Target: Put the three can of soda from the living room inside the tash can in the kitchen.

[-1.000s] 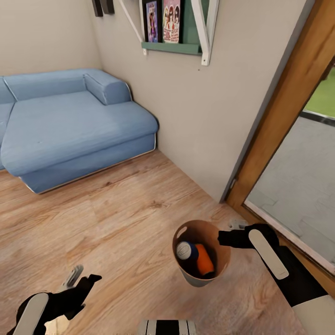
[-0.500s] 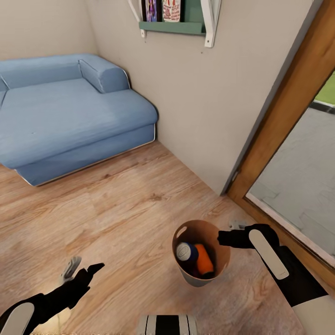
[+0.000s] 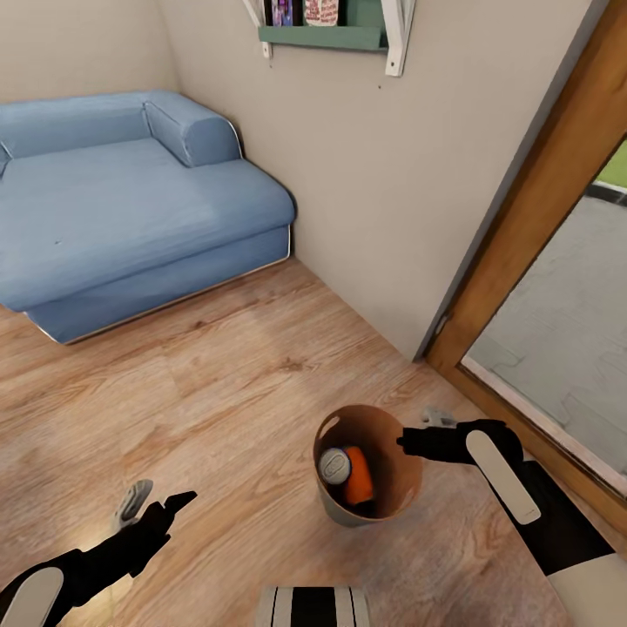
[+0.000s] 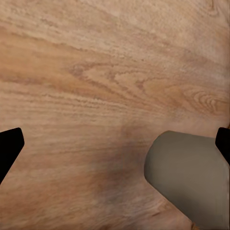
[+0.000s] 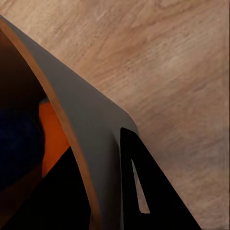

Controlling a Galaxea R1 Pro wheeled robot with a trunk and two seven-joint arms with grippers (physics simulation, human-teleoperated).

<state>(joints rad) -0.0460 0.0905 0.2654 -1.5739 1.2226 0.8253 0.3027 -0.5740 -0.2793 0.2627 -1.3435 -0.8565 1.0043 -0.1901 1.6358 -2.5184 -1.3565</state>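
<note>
The trash can [image 3: 343, 512], dark grey outside and brown inside, hangs just above the wooden floor, tilted a little. My right gripper [image 3: 416, 440] is shut on its rim, one finger inside the wall and one outside, as the right wrist view confirms at the trash can wall [image 5: 81, 110]. Inside lie a blue soda can with a silver top [image 3: 334, 465] and an orange soda can [image 3: 358, 477]; the orange can [image 5: 52, 139] also shows past the rim. A third can is hidden. My left gripper [image 3: 157, 503] is open and holds nothing, low over the floor [image 4: 96, 72].
A light blue sofa [image 3: 131, 200] fills the far left corner. A beige wall with a green shelf [image 3: 322, 35] runs behind the bin. A wooden door frame [image 3: 531, 200] with glass stands at the right. Open wooden floor [image 3: 218, 383] lies ahead.
The whole picture has shifted, so the camera moved. My left arm barely moved. The held bin swung slightly left and tilted more.
</note>
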